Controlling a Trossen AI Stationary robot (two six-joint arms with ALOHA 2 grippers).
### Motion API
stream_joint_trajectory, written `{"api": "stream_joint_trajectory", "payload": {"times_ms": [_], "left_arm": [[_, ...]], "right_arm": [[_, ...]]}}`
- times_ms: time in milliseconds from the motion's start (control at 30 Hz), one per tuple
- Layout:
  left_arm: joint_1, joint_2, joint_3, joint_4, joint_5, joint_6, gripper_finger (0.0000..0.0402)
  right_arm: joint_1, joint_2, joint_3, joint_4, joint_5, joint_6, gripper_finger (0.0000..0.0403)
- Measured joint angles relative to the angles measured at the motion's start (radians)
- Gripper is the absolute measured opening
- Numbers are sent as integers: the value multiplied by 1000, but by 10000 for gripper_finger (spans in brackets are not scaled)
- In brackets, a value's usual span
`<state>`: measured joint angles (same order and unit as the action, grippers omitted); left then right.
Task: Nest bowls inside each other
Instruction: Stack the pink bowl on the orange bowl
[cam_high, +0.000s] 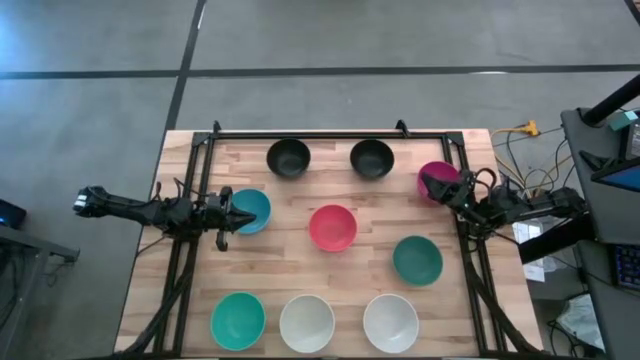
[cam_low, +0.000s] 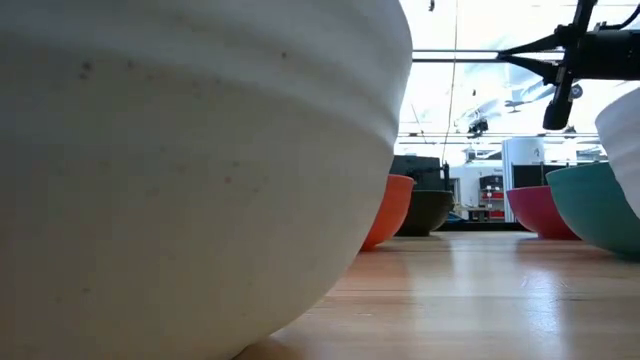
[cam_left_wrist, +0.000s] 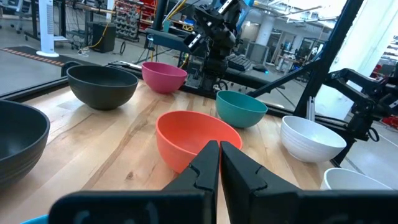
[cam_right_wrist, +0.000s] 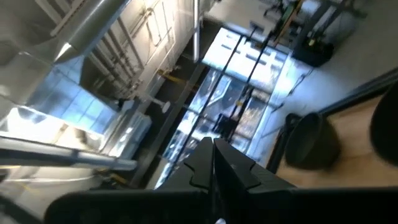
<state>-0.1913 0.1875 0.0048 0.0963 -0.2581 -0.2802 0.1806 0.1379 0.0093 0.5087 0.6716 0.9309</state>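
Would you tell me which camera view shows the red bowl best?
The high view: the red bowl sits whole and unobstructed at mid-table. The left wrist view hides part behind closed fingers; the low view shows only a sliver; the right wrist view misses it.

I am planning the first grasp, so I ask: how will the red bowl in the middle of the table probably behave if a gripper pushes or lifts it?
The red bowl looks like thin, smooth plastic, so it is probably light and would slide on the wooden table rather than resist. Its walls curve down to a narrower base, so a push near the rim may tip or rock it. The rim seems stiff enough to pinch.
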Motion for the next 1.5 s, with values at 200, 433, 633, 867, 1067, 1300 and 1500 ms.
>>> {"api": "stream_joint_trajectory", "payload": {"times_ms": [200,433,633,867,1067,1300,1500], "left_arm": [[0,0,0,0,-48,31,0],[0,2,0,0,-73,80,0],[0,0,0,10,-74,79,0],[0,10,-1,599,-57,-328,0],[0,26,-1,1251,-194,-280,0],[0,56,118,1279,158,-130,0],[0,215,345,882,136,-46,0]], "right_arm": [[0,64,15,135,-107,38,9],[0,238,207,190,-182,-147,9],[0,461,443,173,-230,-367,9],[3,669,766,-104,-377,-548,9],[3,812,1081,-683,-391,-580,9],[3,981,1361,-1155,-384,-571,9],[3,1096,1483,-1492,-383,-419,9]]}}
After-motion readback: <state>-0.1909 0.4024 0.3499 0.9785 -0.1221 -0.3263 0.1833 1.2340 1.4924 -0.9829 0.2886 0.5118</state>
